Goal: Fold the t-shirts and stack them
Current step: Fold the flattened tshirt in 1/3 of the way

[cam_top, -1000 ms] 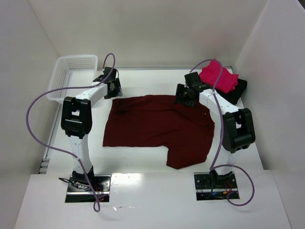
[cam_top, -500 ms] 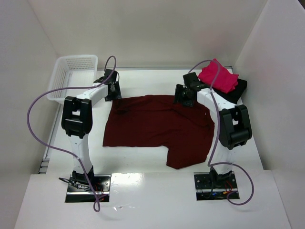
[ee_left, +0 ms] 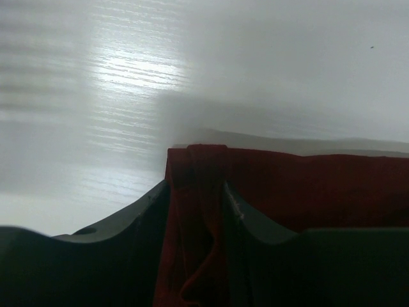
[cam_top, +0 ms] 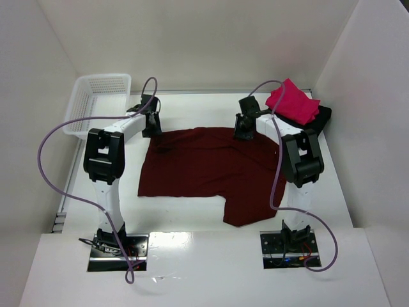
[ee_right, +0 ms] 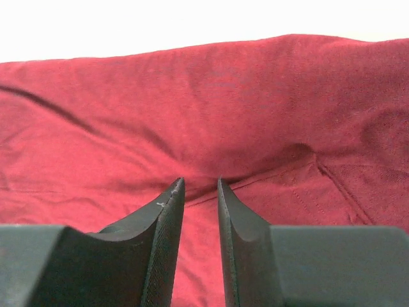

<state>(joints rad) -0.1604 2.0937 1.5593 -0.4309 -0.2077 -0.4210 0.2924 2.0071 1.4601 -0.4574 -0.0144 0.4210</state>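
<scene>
A large dark maroon t-shirt (cam_top: 211,166) lies spread flat on the white table. My left gripper (cam_top: 153,125) is down at its far left corner. In the left wrist view a bunched fold of the maroon cloth (ee_left: 307,185) fills the gap of that gripper (ee_left: 195,192), touching both fingers. My right gripper (cam_top: 243,131) is down on the shirt's far right edge. There the jaws (ee_right: 199,185) stand narrow, pressed into the maroon cloth (ee_right: 223,96), with a ridge of it puckered between the tips. A folded pink-red t-shirt (cam_top: 293,102) rests on a folded black one (cam_top: 317,121) at the back right.
A white lattice basket (cam_top: 96,96) stands at the back left corner. White walls enclose the table on the left, back and right. Purple cables loop from both arms above the shirt's sides.
Both grippers have dropped onto the shirt's far edge and narrowed their jaws on the cloth. The right arm's elbow swung left.
</scene>
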